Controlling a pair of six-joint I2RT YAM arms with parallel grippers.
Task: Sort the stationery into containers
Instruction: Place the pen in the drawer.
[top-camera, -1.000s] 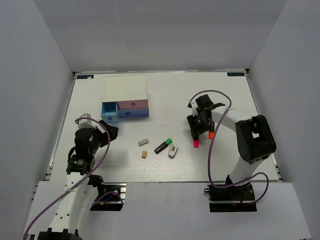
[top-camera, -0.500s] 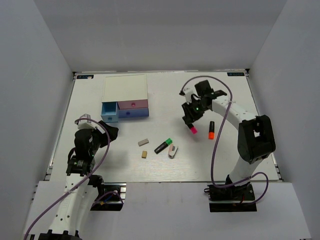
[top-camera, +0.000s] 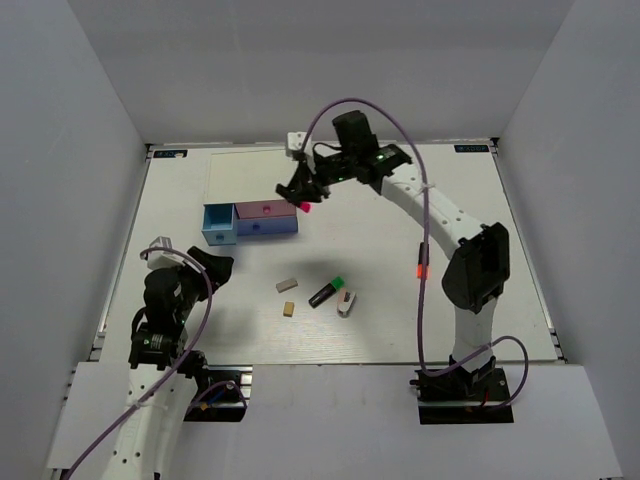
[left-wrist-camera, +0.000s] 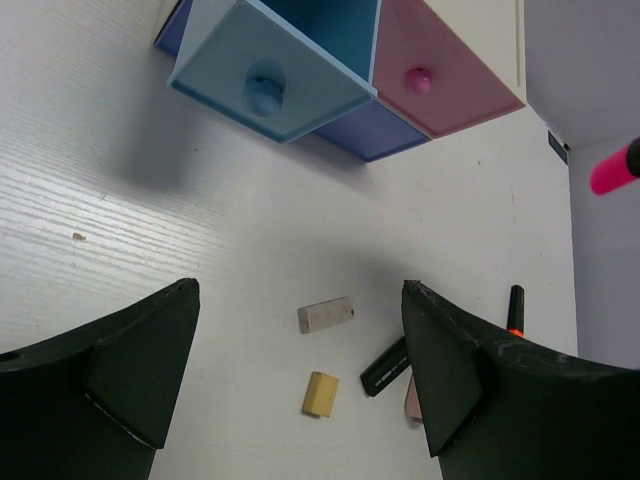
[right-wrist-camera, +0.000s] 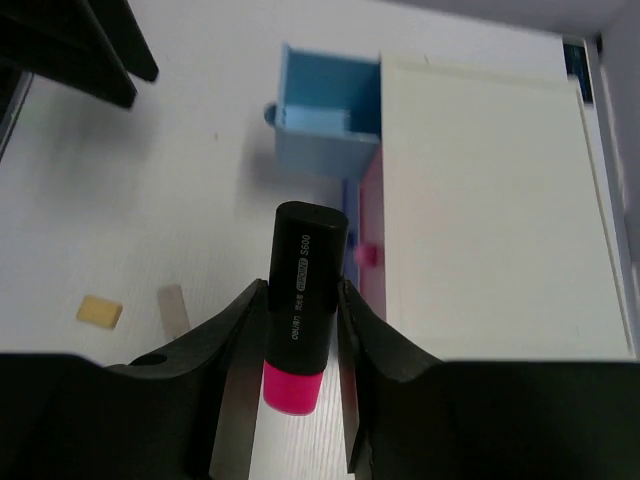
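Note:
My right gripper (top-camera: 301, 197) is shut on a black marker with a pink-red end (right-wrist-camera: 303, 300), held in the air over the front of the drawer box (top-camera: 250, 178). The box's light blue drawer (top-camera: 218, 222) is pulled out and looks empty; the pink front (top-camera: 266, 209) and the darker blue front (top-camera: 266, 227) are closed. On the table lie a green-ended marker (top-camera: 327, 291), a white-pink piece (top-camera: 345, 302), a grey-white eraser (top-camera: 288, 285), a tan eraser (top-camera: 288, 309) and an orange-ended marker (top-camera: 421, 268). My left gripper (left-wrist-camera: 300, 380) is open, well above the table left of the erasers.
The right arm's purple cable (top-camera: 420, 300) hangs down past the orange-ended marker. Grey walls close the table in on three sides. In the left wrist view the grey-white eraser (left-wrist-camera: 326, 314) and tan eraser (left-wrist-camera: 320, 393) lie between my open fingers' line of sight.
The right gripper closed on the pink-ended marker, lifted it off the table at the right and swung it left to the drawer box. The left arm barely shifted.

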